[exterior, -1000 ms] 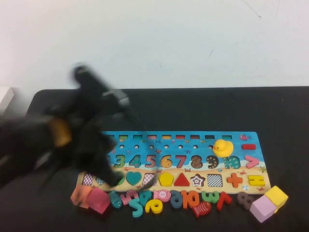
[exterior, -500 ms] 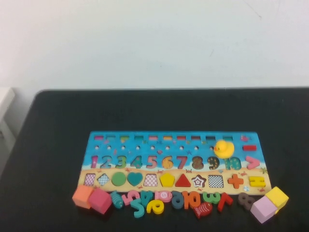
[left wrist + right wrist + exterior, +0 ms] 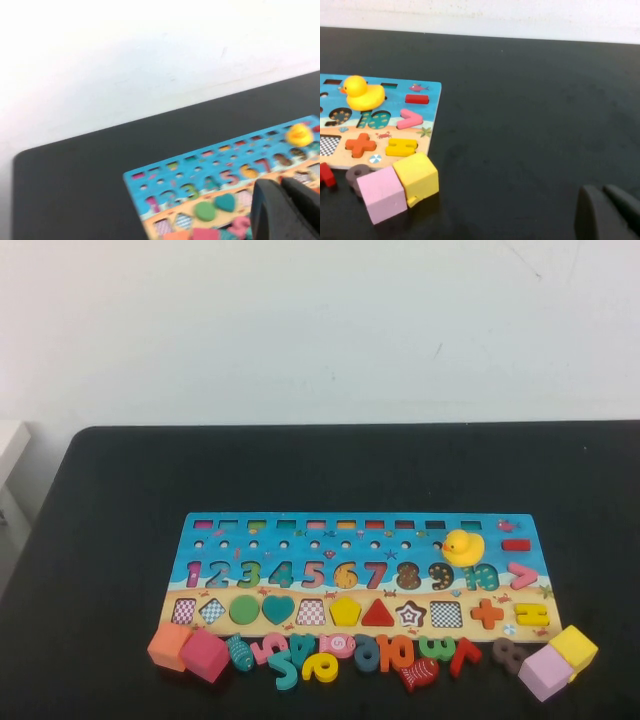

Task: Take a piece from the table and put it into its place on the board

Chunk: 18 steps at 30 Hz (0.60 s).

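**Pentagon seated in the board, both arms clear of the table**

From the raised camera I see neither arm over the flat black tabletop (image 3: 120,500). The left gripper (image 3: 289,210) shows only in its own wrist camera, as dark fingers pressed together, held up short of the rectangular wooden puzzle board (image 3: 200,540) and holding nothing.

Reading left to right along the board's near edge: an orange cube (image 3: 169,645) touches a pink cube (image 3: 206,655), then comes a jumble of loose coloured number pieces (image 3: 360,655) — all on the table, just in front of the board. On the sandy strip, the small flat yellow pentagon block (image 3: 345,612) sits in its slot, between a checkered empty slot and a red triangle (image 3: 377,614). Further right, a yellow rubber duck (image 3: 462,546) stands on the blue part, near the 9 and 10. Off the board's right corner, a lilac cube (image 3: 545,672) touches a yellow cube (image 3: 573,648).

The right gripper (image 3: 610,212) is in its wrist camera only — dark fingers together, empty, over bare table well to the right of those cubes.
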Available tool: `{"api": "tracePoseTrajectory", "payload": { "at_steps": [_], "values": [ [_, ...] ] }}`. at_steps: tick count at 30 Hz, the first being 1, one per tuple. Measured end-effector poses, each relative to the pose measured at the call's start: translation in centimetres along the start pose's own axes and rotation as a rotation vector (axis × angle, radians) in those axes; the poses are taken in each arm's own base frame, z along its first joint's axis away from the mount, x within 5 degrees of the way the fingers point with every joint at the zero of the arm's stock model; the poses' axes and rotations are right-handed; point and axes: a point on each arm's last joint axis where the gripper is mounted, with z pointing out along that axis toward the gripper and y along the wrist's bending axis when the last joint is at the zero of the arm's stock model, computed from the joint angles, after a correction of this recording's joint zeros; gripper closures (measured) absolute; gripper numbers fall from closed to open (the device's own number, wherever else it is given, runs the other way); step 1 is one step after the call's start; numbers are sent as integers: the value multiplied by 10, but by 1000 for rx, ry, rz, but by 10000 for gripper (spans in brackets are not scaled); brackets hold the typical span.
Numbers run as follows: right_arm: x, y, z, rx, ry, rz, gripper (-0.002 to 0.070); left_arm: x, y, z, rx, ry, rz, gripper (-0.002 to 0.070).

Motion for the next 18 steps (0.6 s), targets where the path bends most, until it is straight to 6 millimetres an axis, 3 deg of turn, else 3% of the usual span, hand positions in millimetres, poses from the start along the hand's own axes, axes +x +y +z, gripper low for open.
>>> {"api": "tracePoseTrajectory", "payload": {
  "at_steps": [11, 18],
  "values": [
    [0, 0, 0, -1, 0, 3, 657, 56, 6, 26, -103, 123, 4, 675],
    [0, 0, 0, -1, 0, 3, 657, 72, 6, 29, -171, 175, -49, 675]
  ]
}}
